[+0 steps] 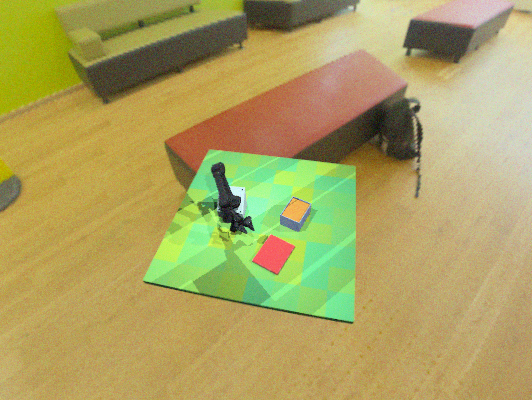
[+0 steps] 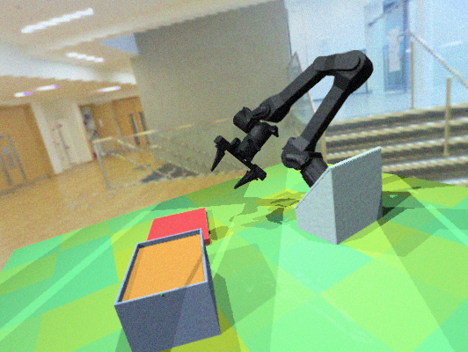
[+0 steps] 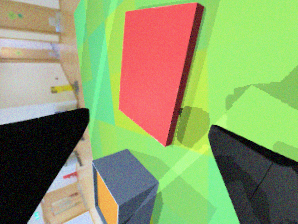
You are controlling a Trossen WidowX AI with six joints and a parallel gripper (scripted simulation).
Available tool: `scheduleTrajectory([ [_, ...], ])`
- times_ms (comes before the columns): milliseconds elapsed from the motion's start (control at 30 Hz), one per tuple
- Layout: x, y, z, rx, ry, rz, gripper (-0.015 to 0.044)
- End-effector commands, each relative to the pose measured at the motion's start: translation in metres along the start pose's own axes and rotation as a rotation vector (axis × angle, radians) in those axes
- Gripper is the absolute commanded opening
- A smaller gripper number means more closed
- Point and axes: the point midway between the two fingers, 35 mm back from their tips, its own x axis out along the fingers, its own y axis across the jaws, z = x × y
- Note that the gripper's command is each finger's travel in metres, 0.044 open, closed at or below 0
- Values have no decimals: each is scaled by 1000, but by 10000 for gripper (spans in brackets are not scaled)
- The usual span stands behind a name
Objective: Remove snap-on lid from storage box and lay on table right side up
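The red lid [image 1: 274,254] [image 2: 178,224] [image 3: 155,70] lies flat on the table [image 1: 330,295] [image 2: 303,317], its smooth plain face up, apart from the box. The blue-grey storage box [image 1: 289,221] [image 2: 169,323] [image 3: 127,175] stands upright and uncovered, with an orange surface [image 1: 298,210] [image 2: 167,264] [image 3: 105,197] showing inside its rim. My gripper [image 1: 249,230] [image 2: 223,179] [image 3: 150,122] is open and empty. It hangs above the table on the robot base's side of the lid, touching neither lid nor box. The lid's underside is hidden.
A pale grey block [image 1: 240,195] [image 2: 356,202] stands by the arm's base. The table has a green patterned top with open edges. Beyond it in the top view are a red-topped bench [image 1: 300,105] and a dark backpack [image 1: 398,127].
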Motion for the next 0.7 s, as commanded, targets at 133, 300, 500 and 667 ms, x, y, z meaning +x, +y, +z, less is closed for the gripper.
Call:
scheduleTrajectory([
  [133, 0, 0, 0, -1, -10, 2, 440],
  [300, 0, 0, 0, -1, -10, 2, 440],
  [500, 0, 0, 0, -1, -10, 2, 440],
  [667, 0, 0, 0, -1, -10, 2, 440],
])
